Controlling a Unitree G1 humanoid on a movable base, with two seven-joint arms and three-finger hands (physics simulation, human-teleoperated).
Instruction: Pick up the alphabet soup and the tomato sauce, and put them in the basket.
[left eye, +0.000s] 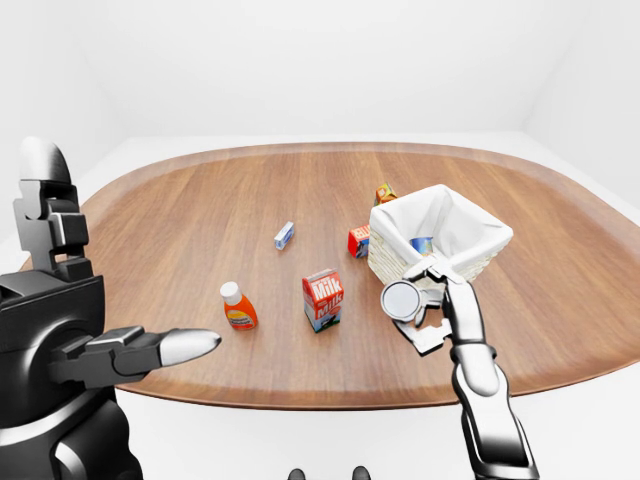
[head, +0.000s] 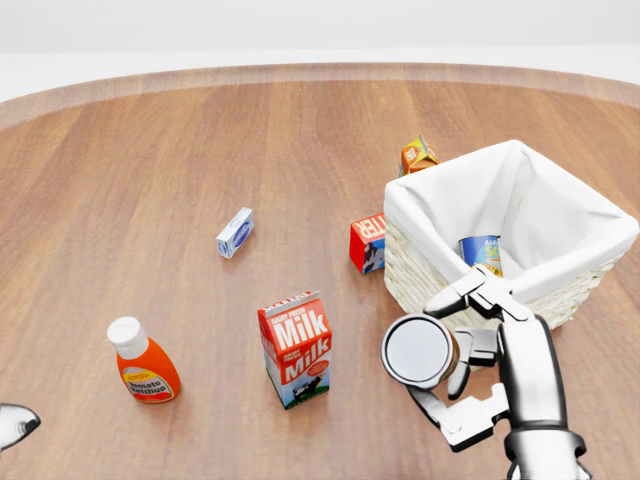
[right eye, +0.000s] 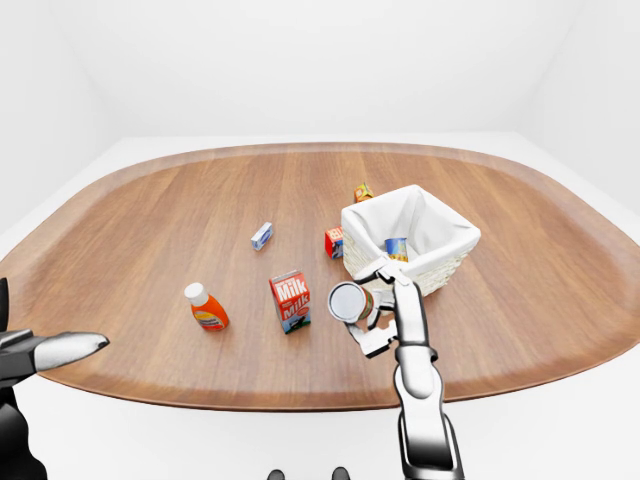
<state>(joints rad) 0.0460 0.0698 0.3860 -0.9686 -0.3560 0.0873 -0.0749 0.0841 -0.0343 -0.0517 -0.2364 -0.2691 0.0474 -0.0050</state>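
My right hand (head: 452, 356) is shut on a can with a red and green label, the tomato sauce (head: 420, 351). It holds the can in the air, tipped so the silver lid faces the camera, just below the lower left corner of the white-lined wicker basket (head: 402, 216). A blue and yellow can, the alphabet soup (head: 481, 254), lies inside the basket. My left hand (left eye: 185, 347) stays low at the left of the left-eye view, fingers extended and holding nothing.
On the round wooden table (head: 150, 180) stand a milk carton (head: 296, 348) and a ketchup bottle (head: 145, 365). A small blue box (head: 235, 232), a red box (head: 367, 243) against the basket and an orange carton (head: 418, 154) lie further up.
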